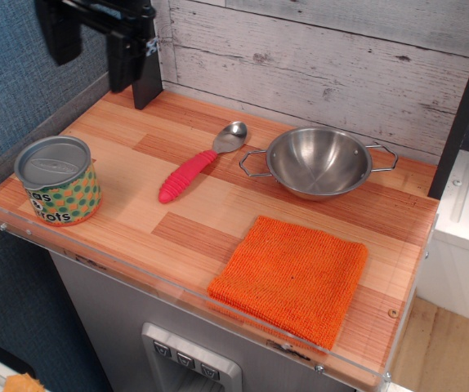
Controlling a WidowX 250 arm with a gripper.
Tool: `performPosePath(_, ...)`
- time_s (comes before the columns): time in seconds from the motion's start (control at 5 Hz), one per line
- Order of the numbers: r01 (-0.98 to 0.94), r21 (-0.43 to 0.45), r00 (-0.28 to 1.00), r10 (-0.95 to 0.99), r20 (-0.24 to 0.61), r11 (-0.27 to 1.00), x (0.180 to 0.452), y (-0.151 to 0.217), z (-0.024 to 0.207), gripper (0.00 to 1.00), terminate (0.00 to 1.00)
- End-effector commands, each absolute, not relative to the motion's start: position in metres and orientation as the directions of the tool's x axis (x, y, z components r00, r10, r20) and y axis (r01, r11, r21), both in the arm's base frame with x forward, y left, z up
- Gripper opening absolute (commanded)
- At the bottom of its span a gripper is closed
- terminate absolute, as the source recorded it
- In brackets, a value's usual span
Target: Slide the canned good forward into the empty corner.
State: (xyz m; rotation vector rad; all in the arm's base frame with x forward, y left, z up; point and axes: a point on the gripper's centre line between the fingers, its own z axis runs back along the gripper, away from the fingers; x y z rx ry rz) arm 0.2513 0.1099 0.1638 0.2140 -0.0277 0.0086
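The canned good, a short tin with a silver lid and a yellow-green dotted label, stands upright at the near left of the table. It sits in the corner of striped wood edged by the clear acrylic rim. My gripper is high above the table's back left, well apart from the can. Its two dark fingers are spread wide and hold nothing.
A pink-handled spoon lies mid-table. A steel two-handled bowl stands at the back right. An orange cloth lies at the front right. A dark post and a white plank wall stand behind.
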Motion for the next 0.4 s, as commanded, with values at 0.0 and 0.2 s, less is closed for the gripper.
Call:
performPosePath(0.0, -0.121, 0.237, 0.992, 0.106, 0.072, 0.964, 0.2341, 0.118, 0.1892, 1.0, 0.0)
performPosePath(0.2, -0.121, 0.237, 0.992, 0.106, 0.072, 0.964, 0.2341, 0.118, 0.1892, 1.0, 1.0)
